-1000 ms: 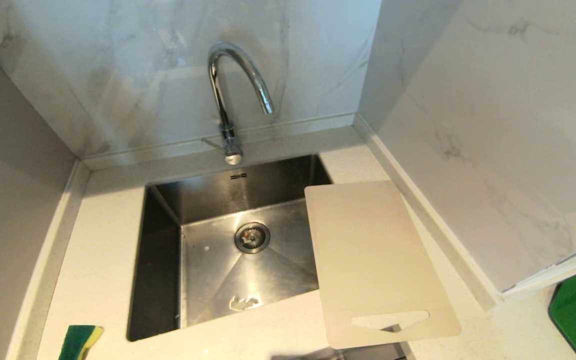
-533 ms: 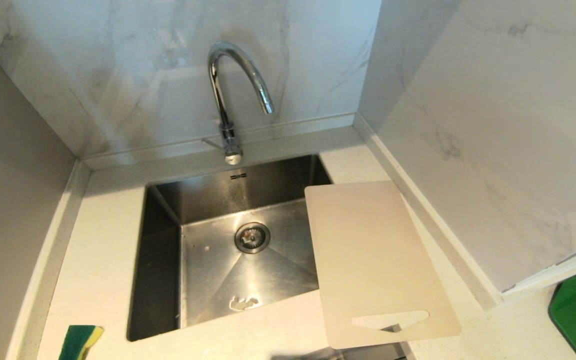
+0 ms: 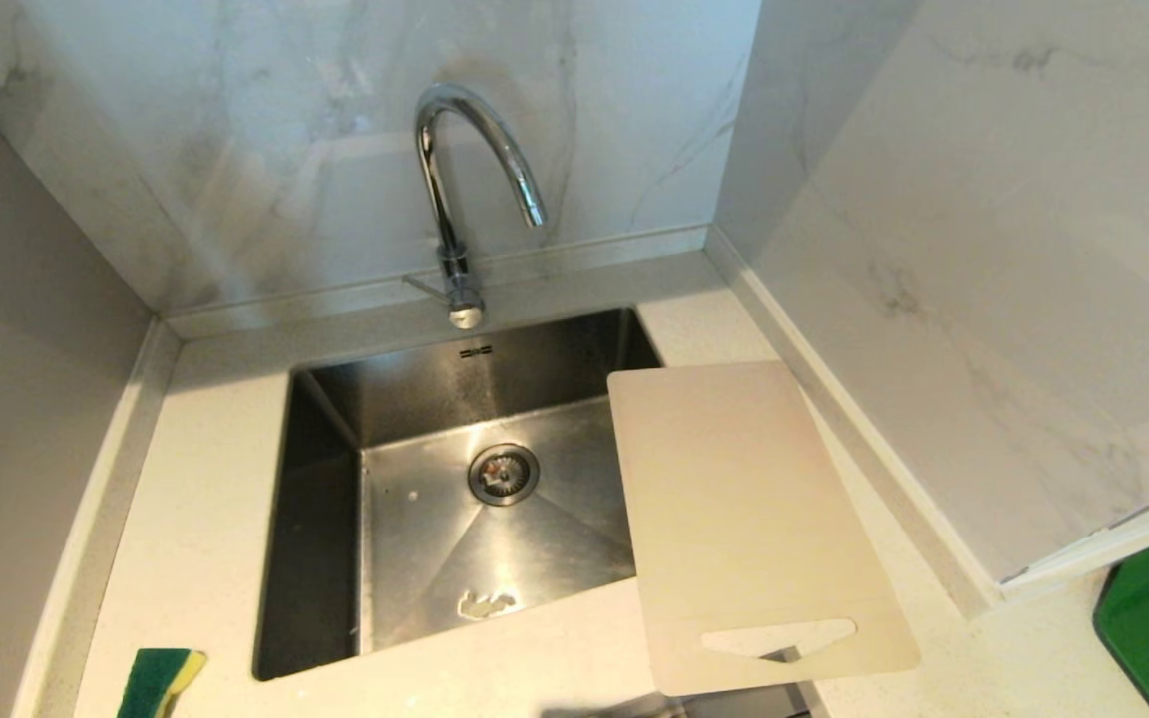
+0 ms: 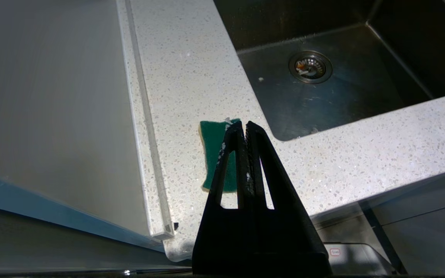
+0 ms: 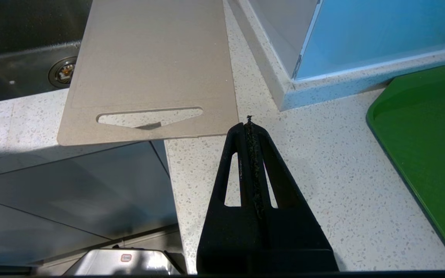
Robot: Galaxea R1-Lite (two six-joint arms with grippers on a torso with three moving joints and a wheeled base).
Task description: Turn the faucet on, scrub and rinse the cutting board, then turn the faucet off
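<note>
Both claws clenched, empty: left gripper (image 4: 244, 124) over the counter's (image 3: 205, 519) front-left corner, right gripper (image 5: 248, 125) front-right. Sink (image 3: 325, 519) mid-counter; cutting board (image 3: 744, 519) overhangs its right edge; faucet (image 3: 455, 189) at back edge; sponge (image 3: 161, 680) front-left.

The faucet (image 3: 455, 199) is polished chrome, mirror-bright along its arched spout. The sink (image 3: 325, 519) is brushed steel with a dull sheen and faint streaks. The cutting board (image 3: 744, 519) looks like smooth matt cream plastic. The counter (image 3: 205, 479) is pale speckled stone, lightly glossy. The walls (image 3: 285, 150) are glossy marble-look panels with grey veins. The sponge (image 4: 213, 150) has a rough green scouring face. Both pincers, left (image 4: 244, 124) and right (image 5: 249, 125), are matt black plastic.
</note>
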